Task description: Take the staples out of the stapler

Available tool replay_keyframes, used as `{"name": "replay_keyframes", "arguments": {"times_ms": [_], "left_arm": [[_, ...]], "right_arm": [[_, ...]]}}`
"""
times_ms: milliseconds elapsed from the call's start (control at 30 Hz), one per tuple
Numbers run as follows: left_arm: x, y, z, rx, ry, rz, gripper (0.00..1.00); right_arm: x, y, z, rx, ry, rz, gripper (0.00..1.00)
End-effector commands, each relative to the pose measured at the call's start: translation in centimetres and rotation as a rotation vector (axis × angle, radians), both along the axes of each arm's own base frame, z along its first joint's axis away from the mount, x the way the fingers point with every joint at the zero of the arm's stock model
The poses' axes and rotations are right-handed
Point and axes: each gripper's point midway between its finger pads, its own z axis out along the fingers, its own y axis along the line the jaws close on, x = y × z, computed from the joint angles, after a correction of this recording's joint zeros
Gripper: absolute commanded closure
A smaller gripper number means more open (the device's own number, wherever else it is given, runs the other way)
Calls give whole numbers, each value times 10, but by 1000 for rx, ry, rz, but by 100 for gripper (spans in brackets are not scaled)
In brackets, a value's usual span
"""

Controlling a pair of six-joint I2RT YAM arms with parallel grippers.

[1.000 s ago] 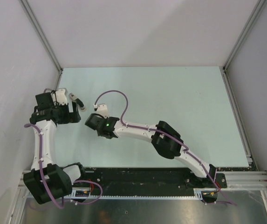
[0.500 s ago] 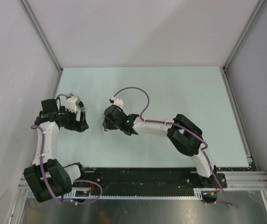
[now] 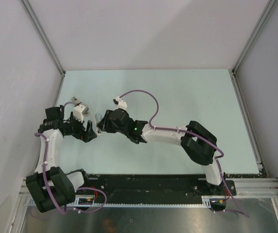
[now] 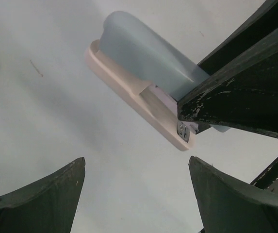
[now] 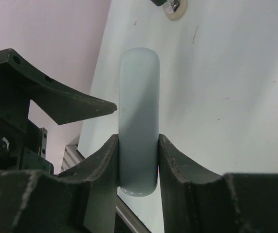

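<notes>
the right gripper (image 5: 138, 141) clamps the stapler (image 5: 139, 92) by its pale-blue sides, left of centre above the worktop (image 3: 187, 97), likely to steady it and leave its free end exposed. the left gripper (image 4: 136, 167) hangs just beside it, spread wide, holding nothing. no staples show. the left wall is near; open room lies rightward.
</notes>
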Motion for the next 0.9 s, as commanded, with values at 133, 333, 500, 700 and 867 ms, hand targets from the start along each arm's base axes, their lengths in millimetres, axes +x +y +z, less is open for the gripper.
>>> {"name": "replay_keyframes", "arguments": {"times_ms": [133,333,500,700,867], "left_arm": [[-3,-19,9,-80,-68,-123,8],[-6,-22,10,-80,-78,-147,7],[-3,-21,10,-79,-79,-154,16],[2,-18,11,-73,-77,-160,46],[3,-15,11,-41,-94,-167,61]], "right_arm": [[-3,10,56,189,-15,0,100],[-6,15,65,232,-10,12,100],[-13,18,66,252,10,35,100],[-23,18,59,242,36,58,100],[-30,16,44,218,68,77,100]]}}
